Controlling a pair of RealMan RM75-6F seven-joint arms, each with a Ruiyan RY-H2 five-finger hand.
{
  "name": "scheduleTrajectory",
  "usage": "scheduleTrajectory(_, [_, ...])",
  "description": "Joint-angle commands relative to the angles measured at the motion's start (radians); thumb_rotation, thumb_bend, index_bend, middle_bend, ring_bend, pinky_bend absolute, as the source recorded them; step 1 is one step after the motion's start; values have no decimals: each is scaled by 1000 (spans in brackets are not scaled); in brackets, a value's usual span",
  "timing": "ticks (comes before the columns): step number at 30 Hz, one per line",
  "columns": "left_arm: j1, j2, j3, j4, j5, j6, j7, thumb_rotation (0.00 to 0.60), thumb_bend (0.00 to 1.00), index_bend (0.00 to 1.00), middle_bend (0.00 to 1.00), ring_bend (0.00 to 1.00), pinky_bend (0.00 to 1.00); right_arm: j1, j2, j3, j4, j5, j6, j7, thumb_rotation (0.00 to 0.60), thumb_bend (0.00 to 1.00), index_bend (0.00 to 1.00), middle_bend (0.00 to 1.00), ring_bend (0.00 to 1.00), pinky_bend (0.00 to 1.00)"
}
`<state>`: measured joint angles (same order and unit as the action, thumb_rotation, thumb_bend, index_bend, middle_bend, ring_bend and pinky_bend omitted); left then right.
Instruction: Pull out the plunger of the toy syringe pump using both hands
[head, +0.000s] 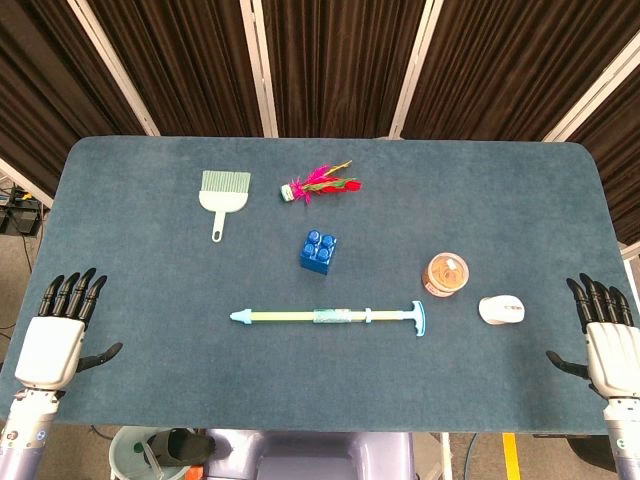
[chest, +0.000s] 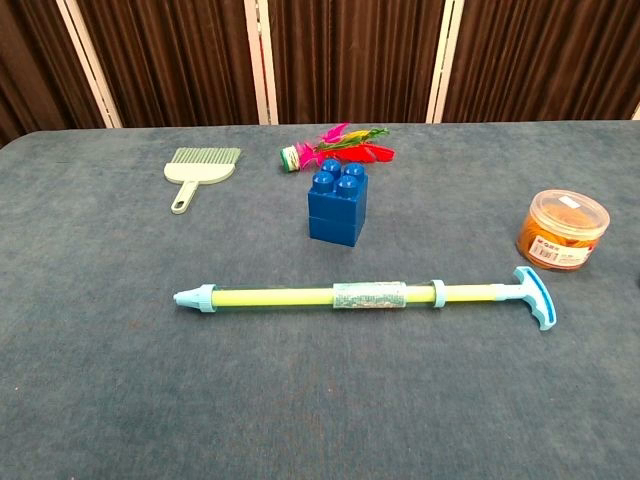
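Note:
The toy syringe pump (head: 320, 317) (chest: 340, 296) lies flat across the near middle of the blue-grey table, its nozzle pointing left. Its pale yellow barrel ends in a light-blue T-handle (head: 418, 318) (chest: 535, 297) on the right. My left hand (head: 58, 335) hovers at the table's left edge, fingers spread, holding nothing. At the right edge my right hand (head: 608, 338) is likewise spread and empty. Both hands are far from the pump and appear only in the head view.
A blue toy brick (head: 320, 249) (chest: 337, 203) stands just behind the pump. A small green brush (head: 223, 194) (chest: 197, 170) and a pink feathered shuttlecock (head: 322, 185) (chest: 335, 148) lie further back. An orange-filled round jar (head: 447, 274) (chest: 561, 229) and a white mouse (head: 501, 309) sit right.

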<state>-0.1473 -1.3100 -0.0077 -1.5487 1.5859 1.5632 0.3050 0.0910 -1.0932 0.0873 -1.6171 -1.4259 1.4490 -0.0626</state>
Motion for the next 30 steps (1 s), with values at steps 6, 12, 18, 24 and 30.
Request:
scheduleTrajectory(6, [-26,-85,-18,59,88,38,19,600,122,273,72,38,62,0,7,-5,-1,-6,-7,16,600,85,20,0,0,0])
scheduleTrajectory(12, [-79,-222,-54,192,115,16,76,600,276,409,73,40,62,11,-6,1,12,1,-23,17,600,85,41,0,0,0])
scheduleTrajectory(18, [-149,-332,-74,305,119,-49,48,600,293,401,71,40,62,12,-8,-6,16,1,-34,15,600,86,43,0,0,0])
scheduleTrajectory(24, [-200,-412,-74,375,122,-99,36,600,266,429,75,40,62,16,-8,-1,11,13,-44,15,600,84,42,0,0,0])
scheduleTrajectory(30, [-236,-472,-64,400,121,-145,50,600,253,438,76,40,62,21,-7,-3,16,23,-65,19,600,84,42,0,0,0])
